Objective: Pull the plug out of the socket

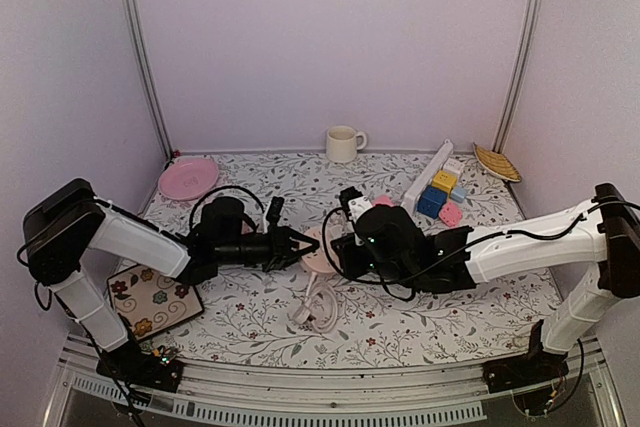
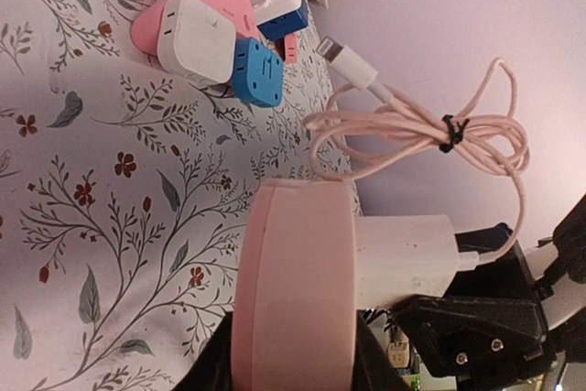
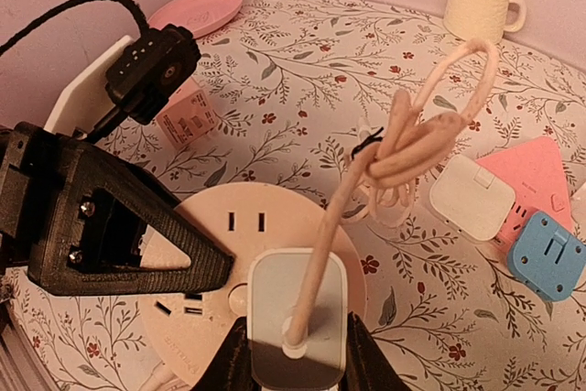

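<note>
since the plug (image 3: 298, 304) looks stiff and light, grab its flat sides. right gripper (image 3: 298, 356) is clamped there, left gripper (image 2: 291, 365) clamps the socket (image 2: 293, 263).

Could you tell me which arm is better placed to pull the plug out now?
Right: the right tool is closed on the white plug, while the left tool clamps the round pink socket steady.
</note>
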